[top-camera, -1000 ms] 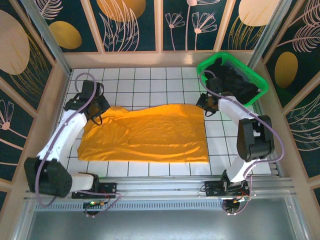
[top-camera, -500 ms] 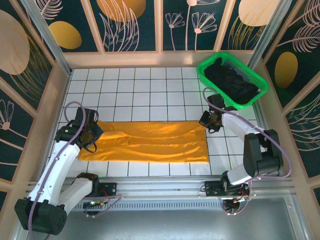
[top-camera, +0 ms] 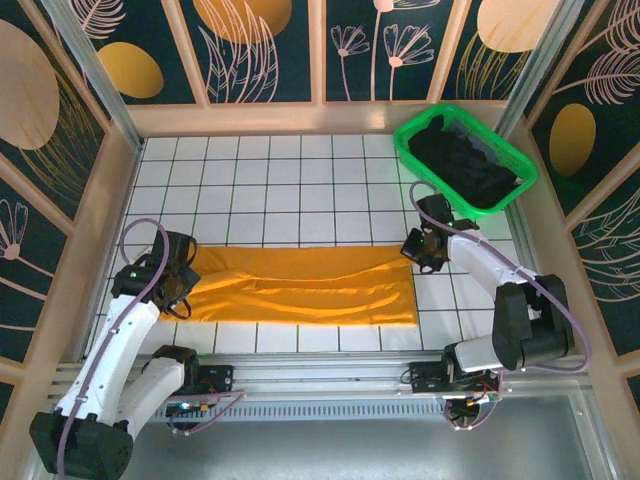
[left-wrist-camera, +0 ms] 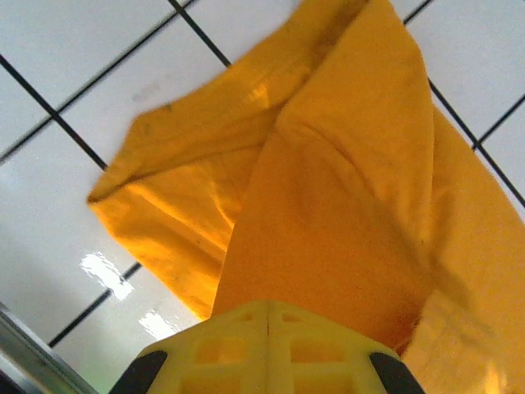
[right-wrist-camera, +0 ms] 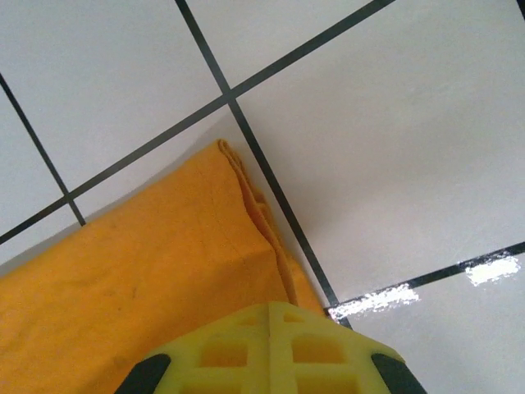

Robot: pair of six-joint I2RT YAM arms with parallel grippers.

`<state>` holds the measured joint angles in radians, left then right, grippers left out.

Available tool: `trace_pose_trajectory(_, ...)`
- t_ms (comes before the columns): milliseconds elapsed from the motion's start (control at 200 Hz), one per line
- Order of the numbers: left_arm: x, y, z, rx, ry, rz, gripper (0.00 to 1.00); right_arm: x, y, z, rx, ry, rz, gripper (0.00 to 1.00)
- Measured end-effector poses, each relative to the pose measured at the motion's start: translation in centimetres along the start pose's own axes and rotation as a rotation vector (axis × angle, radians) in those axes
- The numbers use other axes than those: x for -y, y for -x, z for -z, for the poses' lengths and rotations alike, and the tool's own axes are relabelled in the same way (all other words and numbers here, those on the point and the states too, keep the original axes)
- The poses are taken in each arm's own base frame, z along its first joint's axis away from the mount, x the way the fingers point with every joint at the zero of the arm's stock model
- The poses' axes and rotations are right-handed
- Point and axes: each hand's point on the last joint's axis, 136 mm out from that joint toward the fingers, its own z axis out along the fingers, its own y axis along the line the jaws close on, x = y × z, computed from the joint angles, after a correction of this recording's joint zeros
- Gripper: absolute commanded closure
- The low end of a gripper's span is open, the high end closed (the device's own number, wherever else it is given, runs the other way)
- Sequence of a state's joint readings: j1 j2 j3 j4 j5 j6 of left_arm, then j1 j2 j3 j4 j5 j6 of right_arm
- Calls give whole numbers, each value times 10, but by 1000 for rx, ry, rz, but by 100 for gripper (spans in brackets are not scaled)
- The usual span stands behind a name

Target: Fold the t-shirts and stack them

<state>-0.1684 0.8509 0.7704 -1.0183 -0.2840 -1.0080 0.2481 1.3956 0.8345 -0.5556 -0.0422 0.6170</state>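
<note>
Lengthwise fold of the orange-yellow t-shirt [top-camera: 300,290] looks nearly done; next, I judge, both hands should lay the held edge down level and release.
The left hand [top-camera: 170,283] is clamped on the shirt's left end, cloth rising doubled into it; the shirt lies as a long band across the near half of the table [top-camera: 280,180]; the right hand [top-camera: 425,250] pinches its far right corner, low over the tiles. Black t-shirts [top-camera: 465,165] sit in the green basket [top-camera: 400,135], far right.
</note>
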Motion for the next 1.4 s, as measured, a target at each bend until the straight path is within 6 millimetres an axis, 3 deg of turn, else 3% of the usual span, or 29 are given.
trace_pose_trajectory(165,-3,13,8,60,14,14,100,4,-8,0,-10,-14,7,100)
trace_pose_trajectory(415,-13,3,-2,39,46,18,100,12,-23,-4,-54,-44,19,100)
trace_pose_trajectory(806,-23,-21,-25,-30,78,21,100,25,-42,-6,-126,-82,12,74)
trace_pose_trajectory(1126,-21,-24,-26,-48,69,50,100,25,-42,-5,-127,-83,8,75)
trace_pose_trajectory(1401,-16,-36,-20,-129,44,117,100,8,-23,-6,-92,-53,10,75)
